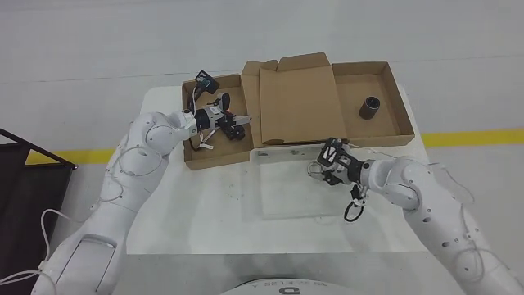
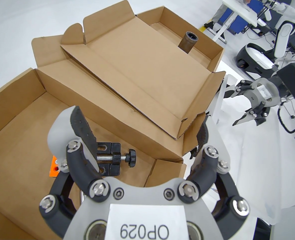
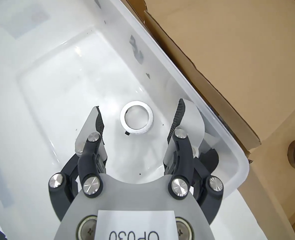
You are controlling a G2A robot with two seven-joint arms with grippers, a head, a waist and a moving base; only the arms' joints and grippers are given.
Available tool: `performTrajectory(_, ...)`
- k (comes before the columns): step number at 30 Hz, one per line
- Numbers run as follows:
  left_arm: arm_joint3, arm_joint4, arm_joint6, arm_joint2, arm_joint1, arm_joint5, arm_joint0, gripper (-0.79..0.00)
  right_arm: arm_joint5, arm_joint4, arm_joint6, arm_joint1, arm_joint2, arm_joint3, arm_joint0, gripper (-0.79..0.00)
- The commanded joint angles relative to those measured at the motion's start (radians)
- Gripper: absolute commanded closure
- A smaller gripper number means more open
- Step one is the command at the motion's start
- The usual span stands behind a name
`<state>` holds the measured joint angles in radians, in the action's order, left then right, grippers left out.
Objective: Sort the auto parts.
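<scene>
Auto parts: clamp (image 2: 112, 158) and sleeve (image 2: 187, 42) boxed; metal ring (image 3: 136, 120) unsorted in clear bin (image 3: 177, 76). Jaws released on left gripper (image 2: 138, 118) and right gripper (image 3: 139, 108).

**Both grippers spread open, arms bent in over the table**

The left arm (image 1: 131, 164) comes in from the table's (image 1: 205, 229) near left corner, elbow bent. Its wrist is turned inward, and the left gripper (image 1: 237, 123) sits over the far left part. In the wrist view, the left gripper (image 2: 140, 126) has its fingers wide apart with nothing between them. The right arm (image 1: 426, 188) comes in from the right edge. The right gripper (image 1: 323, 164) is low over the table's middle, with the fingers likewise parted (image 3: 138, 108).
</scene>
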<state>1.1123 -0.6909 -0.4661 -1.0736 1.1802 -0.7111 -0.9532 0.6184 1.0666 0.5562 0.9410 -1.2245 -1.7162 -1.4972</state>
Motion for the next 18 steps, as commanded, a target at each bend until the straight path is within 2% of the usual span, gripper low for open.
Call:
performTrajectory(1, 0.000, 0.000, 0.000, 0.000, 0.000, 0.000, 0.000, -0.785, 0.000, -0.006, 0.001, 0.002, 0.011, 0.016, 0.007, -0.539)
performTrajectory(5, 0.000, 0.000, 0.000, 0.000, 0.000, 0.000, 0.000, -0.785, -0.008, -0.013, 0.003, 0.008, 0.039, 0.040, 0.026, -0.610)
performTrajectory(18, 0.000, 0.000, 0.000, 0.000, 0.000, 0.000, 0.000, -0.785, -0.011, 0.001, 0.029, 0.019, 0.103, 0.066, 0.061, -0.674)
